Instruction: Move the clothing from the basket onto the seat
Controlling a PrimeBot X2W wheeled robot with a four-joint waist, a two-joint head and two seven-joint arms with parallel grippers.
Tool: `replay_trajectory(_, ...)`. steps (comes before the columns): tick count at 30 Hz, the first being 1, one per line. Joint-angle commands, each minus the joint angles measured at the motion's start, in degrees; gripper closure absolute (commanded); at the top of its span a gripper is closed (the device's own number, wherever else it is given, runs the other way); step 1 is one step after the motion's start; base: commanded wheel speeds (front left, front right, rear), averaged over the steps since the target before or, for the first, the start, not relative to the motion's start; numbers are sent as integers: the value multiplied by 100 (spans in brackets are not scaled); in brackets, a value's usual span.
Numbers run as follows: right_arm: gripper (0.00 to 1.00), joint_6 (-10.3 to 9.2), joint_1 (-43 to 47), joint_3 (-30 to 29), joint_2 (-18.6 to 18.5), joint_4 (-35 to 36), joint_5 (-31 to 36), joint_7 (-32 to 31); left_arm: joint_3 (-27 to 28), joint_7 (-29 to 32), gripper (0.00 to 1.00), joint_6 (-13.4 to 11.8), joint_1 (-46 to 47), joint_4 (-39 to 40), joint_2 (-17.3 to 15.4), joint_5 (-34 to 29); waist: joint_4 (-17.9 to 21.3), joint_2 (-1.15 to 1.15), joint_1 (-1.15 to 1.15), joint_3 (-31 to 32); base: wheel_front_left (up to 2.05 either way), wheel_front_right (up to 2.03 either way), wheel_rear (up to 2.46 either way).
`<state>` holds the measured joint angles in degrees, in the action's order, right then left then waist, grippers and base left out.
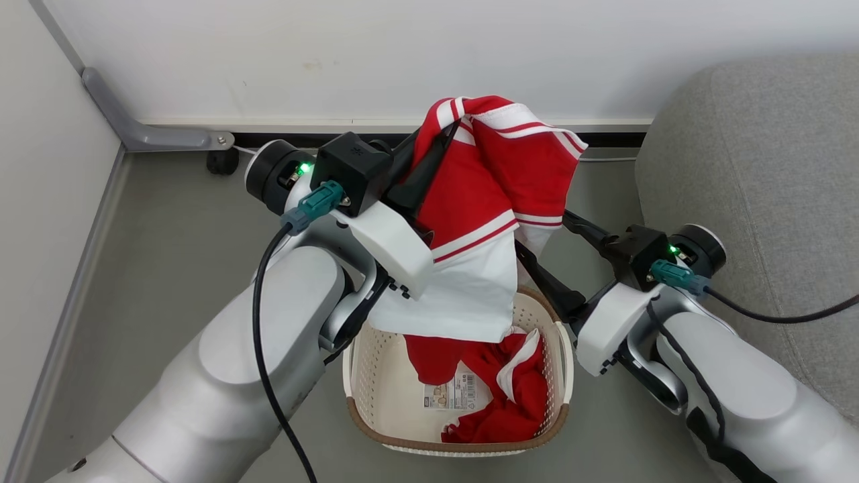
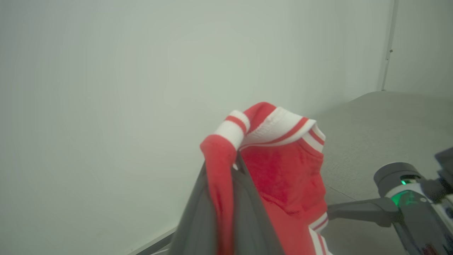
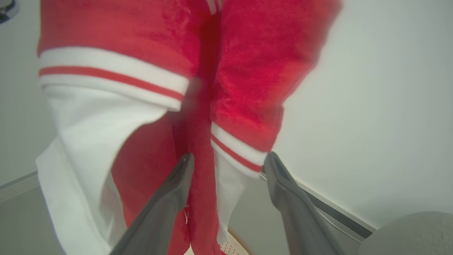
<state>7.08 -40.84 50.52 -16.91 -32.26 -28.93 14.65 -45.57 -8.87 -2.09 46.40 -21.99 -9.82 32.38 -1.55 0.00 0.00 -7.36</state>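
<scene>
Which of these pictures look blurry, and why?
Head view: sharp and evenly lit, lifted garment and basket crisp. Left wrist view: hazy, the left gripper soft so near the lens. Right wrist view: the garment blurred close up, right gripper soft too.

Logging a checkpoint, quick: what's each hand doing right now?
Left hand: closed, holding the red garment.
Right hand: open around hanging fabric, not gripping.

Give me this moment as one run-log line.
left gripper: shut on raised garment | right gripper: open around its hanging hem | second garment: in basket | seat: not yet reached
</scene>
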Motion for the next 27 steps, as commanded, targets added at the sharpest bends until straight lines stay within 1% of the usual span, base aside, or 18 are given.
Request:
replay_trajectory(1, 0, 41, -123, 46, 81, 20, -93, 35, 186, -68, 100, -24, 353, 115, -99, 47, -16, 0, 0, -5, 0, 0, 0)
replay_trajectory(3, 0, 41, -199, 140, 176, -125, -182, 35, 168, -91, 100, -19, 339, 103, -77, 55, -38, 0, 0, 5, 0, 0, 0)
replay_trajectory(4, 23, 41, -240, 175, 213, -184, -214, 35, 158, -98, 100, -18, 333, 100, -64, 60, -50, 0, 0, -1, 0, 0, 0)
replay_trajectory(5, 67, 41, -282, 202, 240, -234, -236, 35, 148, -106, 100, -16, 332, 98, -50, 64, -64, 0, 0, -11, 0, 0, 0)
replay_trajectory(6, 100, 41, -317, 216, 264, -274, -256, 35, 137, -116, 100, -12, 333, 94, -37, 64, -77, 0, 0, -18, 0, 0, 0)
replay_trajectory(11, 100, 41, -405, 240, 305, -338, -364, 35, 108, -162, 100, -2, 333, 43, -3, 79, -107, 0, 0, -63, 0, 0, 0)
replay_trajectory(22, 100, 41, -411, 145, 274, -200, -366, 35, 57, -257, 100, 8, 364, -61, 3, 65, -4, 0, 0, -98, 0, 0, 0)
replay_trajectory(23, 100, 41, -409, 129, 274, -186, -363, 35, 47, -273, 76, 20, 370, -62, 0, 56, 3, 0, 0, -103, 0, 0, 0)
replay_trajectory(25, 100, 41, -405, 91, 269, -159, -359, 35, 39, -311, 0, 38, 368, -67, 0, 51, 13, 0, 0, -108, 0, 0, 0)
replay_trajectory(27, 100, 41, -397, 55, 260, -133, -349, 35, 35, -337, 0, 58, 353, -87, 6, 66, 20, 0, 0, -110, 0, 0, 0)
